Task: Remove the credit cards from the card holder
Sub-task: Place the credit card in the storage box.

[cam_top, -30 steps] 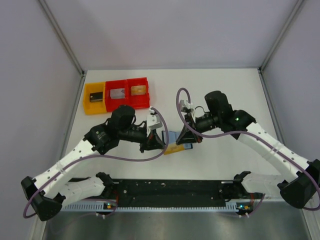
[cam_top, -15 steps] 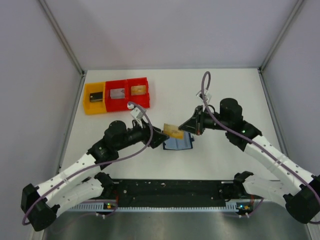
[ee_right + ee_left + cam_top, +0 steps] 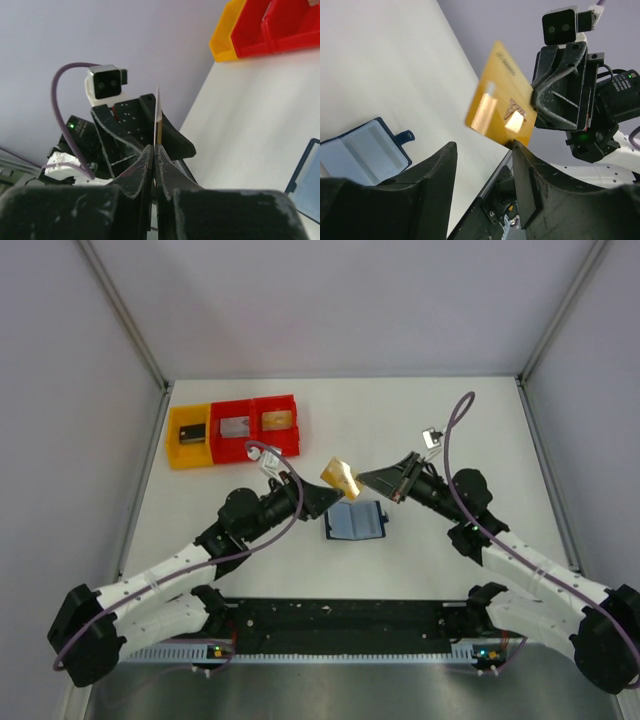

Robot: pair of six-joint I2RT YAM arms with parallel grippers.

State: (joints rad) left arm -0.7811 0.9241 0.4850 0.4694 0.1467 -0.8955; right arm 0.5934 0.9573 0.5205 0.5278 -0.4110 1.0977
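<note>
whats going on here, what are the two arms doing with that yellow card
The right end effector is pinching a gold card by one edge and holding it in the air above the table. The left end effector is close beside the card with its jaws apart, gripping nothing. The card holder lies open on the table just below them, with its light blue inner faces up. Whether any cards are left inside it can't be told.
</note>
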